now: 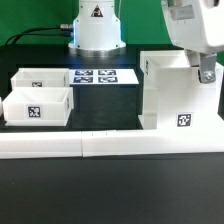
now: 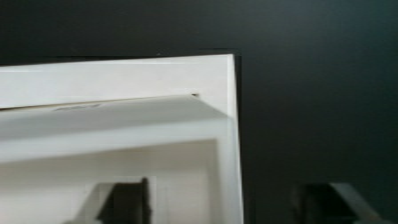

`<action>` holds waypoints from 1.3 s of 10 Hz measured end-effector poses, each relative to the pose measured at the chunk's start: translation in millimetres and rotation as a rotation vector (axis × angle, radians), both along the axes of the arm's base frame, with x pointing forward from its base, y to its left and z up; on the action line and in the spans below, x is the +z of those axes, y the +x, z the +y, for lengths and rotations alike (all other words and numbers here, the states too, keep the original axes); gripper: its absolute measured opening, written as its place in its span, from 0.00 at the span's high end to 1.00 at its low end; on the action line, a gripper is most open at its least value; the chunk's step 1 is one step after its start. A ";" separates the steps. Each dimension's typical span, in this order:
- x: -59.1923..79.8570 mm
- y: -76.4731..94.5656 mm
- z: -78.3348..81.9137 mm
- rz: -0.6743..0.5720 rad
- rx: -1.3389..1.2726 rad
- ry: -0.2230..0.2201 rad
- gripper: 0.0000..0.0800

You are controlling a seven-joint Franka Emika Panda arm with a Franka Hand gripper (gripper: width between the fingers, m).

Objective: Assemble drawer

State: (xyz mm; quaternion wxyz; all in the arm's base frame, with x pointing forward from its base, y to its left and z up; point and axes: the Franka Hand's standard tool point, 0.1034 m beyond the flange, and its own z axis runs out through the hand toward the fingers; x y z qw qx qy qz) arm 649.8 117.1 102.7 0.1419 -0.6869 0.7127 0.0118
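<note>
The large white drawer case (image 1: 165, 95) stands at the exterior view's right, with a marker tag on its front face. My gripper (image 1: 206, 72) hangs over the case's upper right wall. In the wrist view one corner of the case (image 2: 143, 100) fills the lower left of the frame, and its thin side wall runs down between my two dark fingers (image 2: 125, 200). The gripper (image 2: 228, 205) is open, with its fingers wide apart on either side of that wall and touching nothing that I can see. Two smaller open white drawer boxes (image 1: 40, 105) sit one behind the other at the exterior view's left.
The marker board (image 1: 104, 76) lies flat at the back middle, in front of the robot base (image 1: 97, 30). A low white rail (image 1: 110, 145) runs across the middle of the table. Dark cables trail at the back left.
</note>
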 end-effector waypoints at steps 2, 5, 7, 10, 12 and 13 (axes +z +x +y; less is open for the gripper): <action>1.2 0.9 0.1 -0.004 0.000 0.000 0.23; 8.0 -7.8 -2.4 -0.031 0.142 -0.020 0.19; 29.6 -22.7 -10.2 -0.048 0.353 -0.031 0.19; 40.9 -32.9 -8.9 -0.086 0.374 -0.052 0.19; 39.7 -33.2 -11.2 -0.109 0.497 -0.078 0.19; 40.9 -40.7 -19.1 -0.108 0.698 -0.097 0.19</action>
